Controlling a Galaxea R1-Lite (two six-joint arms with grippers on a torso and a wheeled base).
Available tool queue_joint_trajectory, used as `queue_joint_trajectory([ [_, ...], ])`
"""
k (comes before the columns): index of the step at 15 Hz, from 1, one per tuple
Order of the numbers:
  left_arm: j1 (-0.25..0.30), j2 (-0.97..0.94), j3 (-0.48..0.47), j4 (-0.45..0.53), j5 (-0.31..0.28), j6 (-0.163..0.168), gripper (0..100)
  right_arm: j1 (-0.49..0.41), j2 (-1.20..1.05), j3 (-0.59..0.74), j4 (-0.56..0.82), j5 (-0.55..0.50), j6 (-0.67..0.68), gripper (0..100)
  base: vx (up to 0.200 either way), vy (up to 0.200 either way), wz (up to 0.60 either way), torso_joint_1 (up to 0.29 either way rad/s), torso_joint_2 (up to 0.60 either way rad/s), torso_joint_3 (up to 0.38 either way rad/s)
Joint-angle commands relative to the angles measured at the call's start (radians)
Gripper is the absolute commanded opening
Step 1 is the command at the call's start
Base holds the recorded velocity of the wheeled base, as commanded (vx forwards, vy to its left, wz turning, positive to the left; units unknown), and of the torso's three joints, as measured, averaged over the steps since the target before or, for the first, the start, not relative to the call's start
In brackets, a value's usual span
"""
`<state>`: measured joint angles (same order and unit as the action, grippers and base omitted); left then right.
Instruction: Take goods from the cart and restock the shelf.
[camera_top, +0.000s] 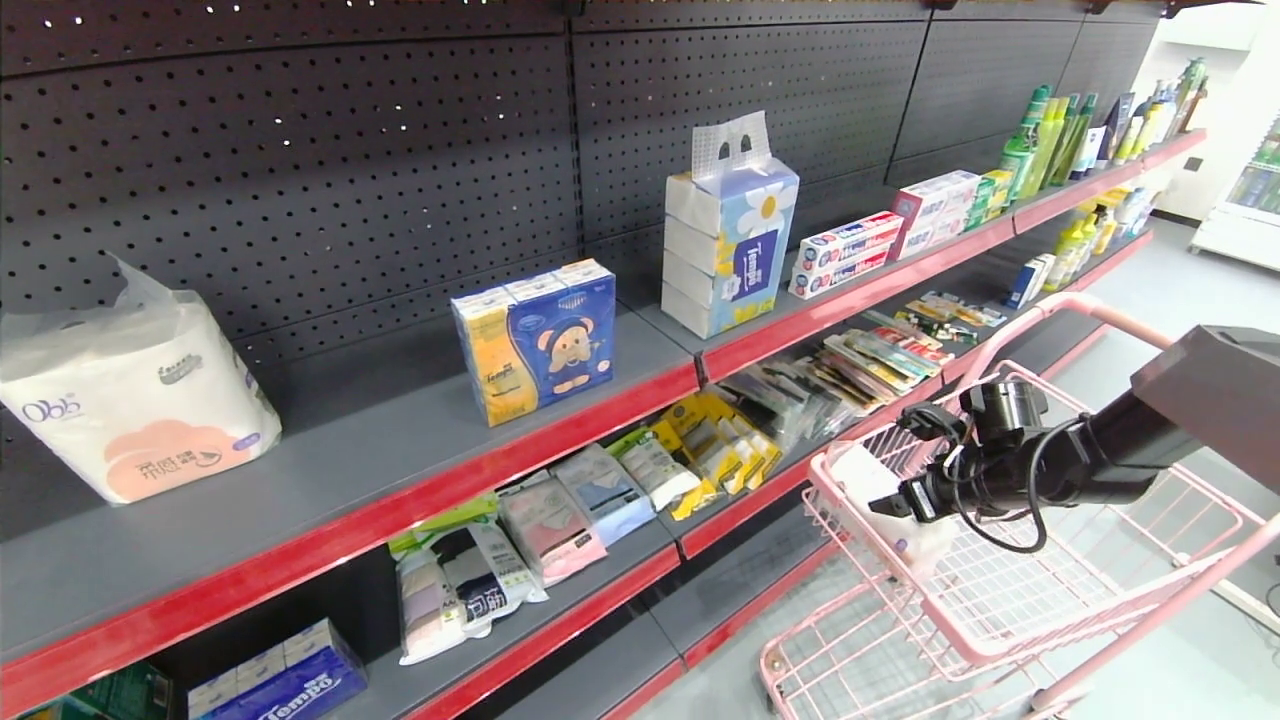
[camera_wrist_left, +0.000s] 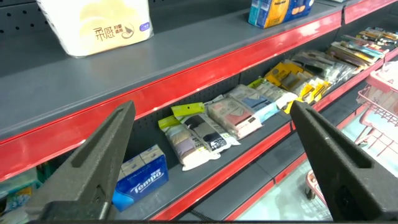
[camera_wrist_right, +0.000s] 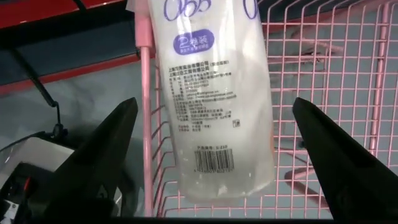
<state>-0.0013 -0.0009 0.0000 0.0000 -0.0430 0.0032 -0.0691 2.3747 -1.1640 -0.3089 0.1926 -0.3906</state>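
Located right gripper (camera_top: 890, 505) at lower right of head view, inside the pink cart (camera_top: 1000, 600), directly over a white wrapped pack (camera_top: 858, 478) standing at the cart's left end, nearest the shelving. Checked right wrist view: found its fingers (camera_wrist_right: 99, 162) spread wide and released, framing the pack against the pink wire; could not confirm contact. Checked left wrist view: found left gripper (camera_wrist_left: 212, 106) likewise released, fingers wide apart, nothing between, facing the shelving. Recorded on upper shelf (camera_top: 400, 430), from left edge towards centre of head view: white roll pack (camera_top: 140, 400), blue and yellow tissue pack (camera_top: 535, 340), tall tissue pack (camera_top: 728, 240) with carry handle; all upright and well apart. Noted toothpaste boxes (camera_top: 850, 250) stacked right of centre on the same level, then bottles (camera_top: 1050, 140) standing at upper right. Noted on lower shelf (camera_top: 570, 595), around centre of frame, flat packets (camera_top: 560, 510) laid overlapping in a row running up to the right. Noted also a blue tissue pack (camera_top: 285, 685) at lower left, on the level below.
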Motion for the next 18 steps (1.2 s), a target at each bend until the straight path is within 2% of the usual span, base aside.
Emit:
queue_joint_trajectory([
  [1,0.000,0.001,0.000,0.000,0.000,0.000,100,-0.003,0.046,-0.036,0.001,0.001,-0.005,100,0.000,0.000,0.00,0.000,0.00,0.000],
  [14,0.000,0.001,0.000,0.000,0.000,0.000,100,-0.018,0.147,-0.175,0.008,0.001,-0.002,100,0.000,0.000,0.00,0.000,0.00,0.000],
  [18,0.000,0.001,0.000,0.000,0.000,0.000,100,-0.023,0.202,-0.286,0.027,0.001,-0.004,100,0.000,0.000,0.00,0.000,0.00,0.000],
])
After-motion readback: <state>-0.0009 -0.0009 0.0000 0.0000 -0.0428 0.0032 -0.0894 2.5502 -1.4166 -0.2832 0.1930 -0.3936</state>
